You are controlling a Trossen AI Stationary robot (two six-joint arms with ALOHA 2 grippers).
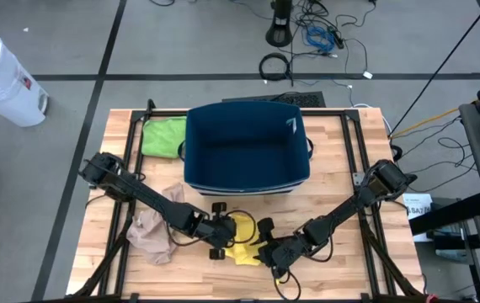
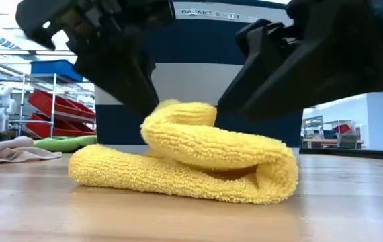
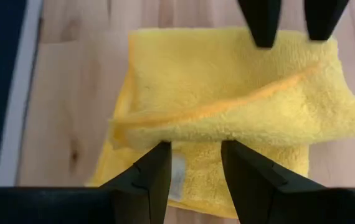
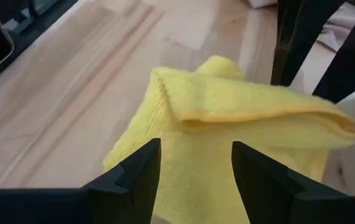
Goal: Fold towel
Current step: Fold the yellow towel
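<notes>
Wooden table: pale planks with a black frame along the edges, seen from above on a grey floor.
Room: cables and a dark stand base lie on the floor beyond the table; a white bin stands off its far left corner; red shelving shows in the distance in the low view.
Blue basket: large, dark blue, open-topped, at the middle of the table's far half.
Green cloth: folded flat, just left of the basket.
Beige cloth: bunched near the left front, under the left arm.
Yellow towel: fluffy terry cloth, at the front centre of the table, just in front of the basket, between the two grippers.
Towel shape: partly folded, with an upper layer doubled over a flat lower layer and one end rolled into a rounded loop; a small white label shows on the lower layer in the left wrist view.
Towel direction: in the low view its long axis runs left to right across the table, with the rounded loop at the right end.
Left gripper: at the towel's left edge, fingers apart, over the lower layer below the fold.
Right gripper: at the towel's right edge, fingers apart, holding nothing, with the towel lying between and beyond them.
</notes>
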